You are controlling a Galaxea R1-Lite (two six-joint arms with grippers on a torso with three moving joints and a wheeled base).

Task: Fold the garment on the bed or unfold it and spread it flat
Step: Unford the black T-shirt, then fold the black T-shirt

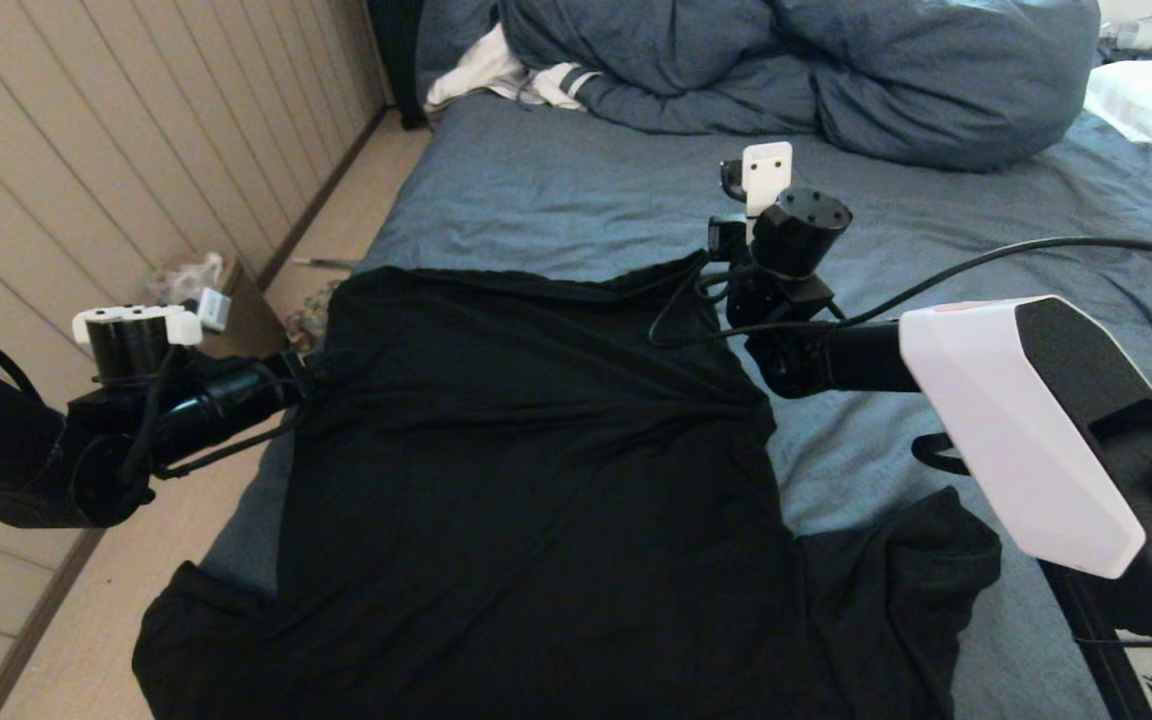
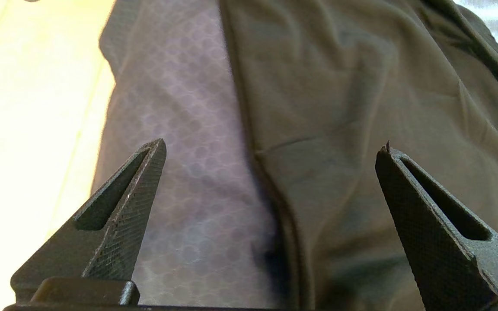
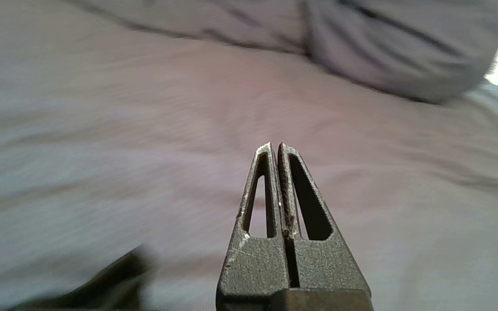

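I have the black short-sleeved T-shirt (image 1: pixel 526 480) lying plain side up across the near part of the bed (image 1: pixel 556 190), a large mattress under a wrinkled blue-grey sheet. The shirt's body runs from mid-bed down toward the near edge, one sleeve draping over the bed's left edge near the near-left corner, the other sleeve bunched on the sheet toward the near right.

My left gripper (image 2: pixel 270 151) is at the shirt's left side seam by the bed's left edge; through its wrist camera I see the fingers (image 2: pixel 138 190) spread wide apart, with the shirt's hem and the sheet between them, nothing clamped.

My right gripper (image 3: pixel 276 144) is above the bare sheet, just beyond the shirt's far right corner. Its fingers are pressed together with nothing between them.

At the far end of the bed sits a bunched blue-grey duvet (image 1: pixel 796 70), with a white striped cloth (image 1: pixel 516 80) beside it.
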